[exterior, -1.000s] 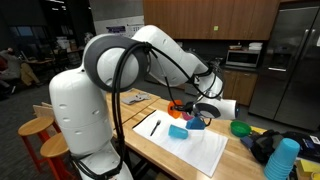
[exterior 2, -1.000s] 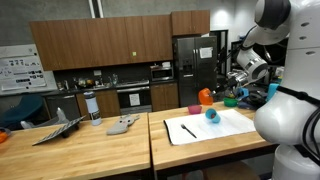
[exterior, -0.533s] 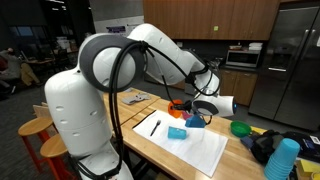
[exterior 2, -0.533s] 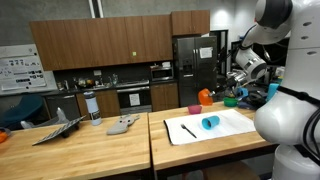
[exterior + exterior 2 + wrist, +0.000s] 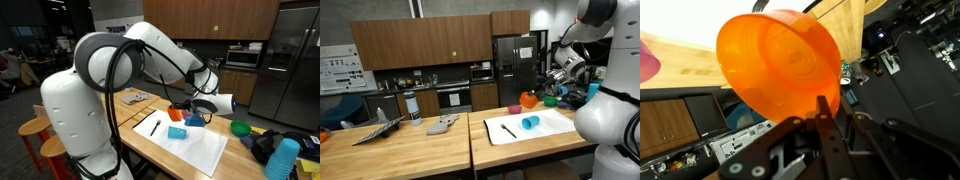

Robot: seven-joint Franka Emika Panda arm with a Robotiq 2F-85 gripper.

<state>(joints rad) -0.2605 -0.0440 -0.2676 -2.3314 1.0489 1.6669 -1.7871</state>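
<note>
My pincer (image 5: 820, 105) is nearly closed, and as far as the wrist view shows it pinches the rim of the orange bowl (image 5: 780, 65): one finger lies flat against the inside of the wall, while the other is hidden behind the plastic. The bowl hangs tilted, its hollow turned toward my wrist camera. In an exterior view it sits in the air over the far edge of the counter (image 5: 530, 155), beyond the white mat (image 5: 535, 128) and just right of a pink cup (image 5: 514, 108). On the mat, nearer than the bowl, a blue cup (image 5: 177, 132) lies on its side, with a black fork (image 5: 154, 127) to its left. A green bowl (image 5: 241, 128) stands to the right, apart from my hold. What worries me is how little I have of the bowl. I judge that a grip on a thin, smooth rim lets the bowl swing about my fingers, and any slackening could let it slide out. If it dropped it would likely land on edge and roll, perhaps striking the pink cup or setting the blue cup rolling off the mat.
</note>
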